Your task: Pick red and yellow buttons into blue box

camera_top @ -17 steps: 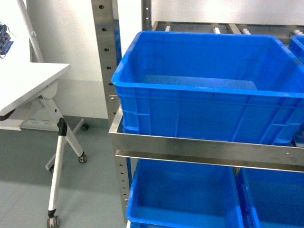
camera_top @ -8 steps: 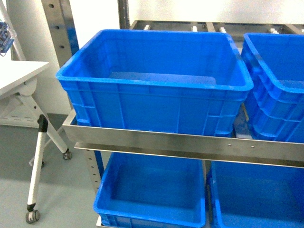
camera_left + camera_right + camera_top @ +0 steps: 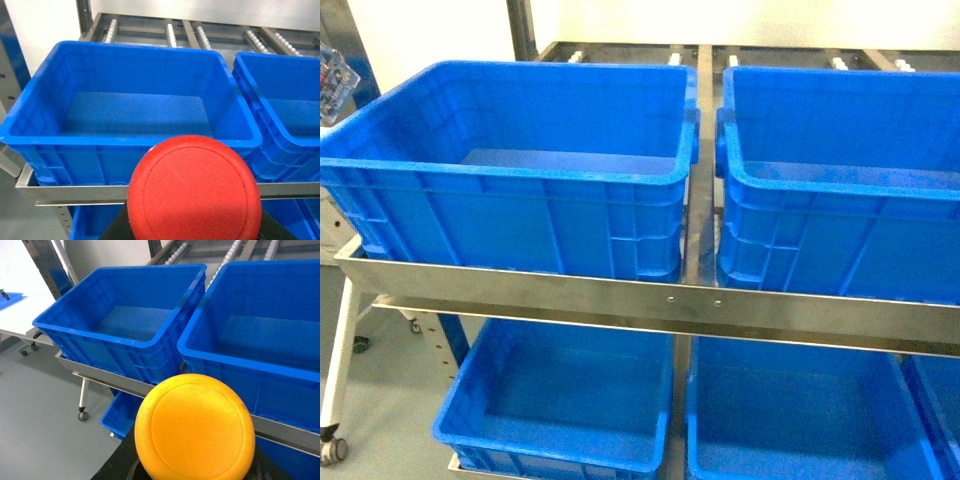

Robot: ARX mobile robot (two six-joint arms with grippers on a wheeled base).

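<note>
My head view has swung right: two blue crates [image 3: 520, 170] now sit side by side. Red button [image 3: 194, 192] and yellow button [image 3: 196, 426] fill my wrist views, probably gripped; fingers unseen.

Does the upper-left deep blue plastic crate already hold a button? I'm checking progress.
No: in the left wrist view the deep blue plastic crate shows only bare floor, while the red round button cap sits near the camera.

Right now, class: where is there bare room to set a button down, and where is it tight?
Bare floor shows inside the left crate and the right crate, bordered by their walls; the lower bins look bare too. Tight: the narrow gap between the two upper crates, beside the steel post.
</note>
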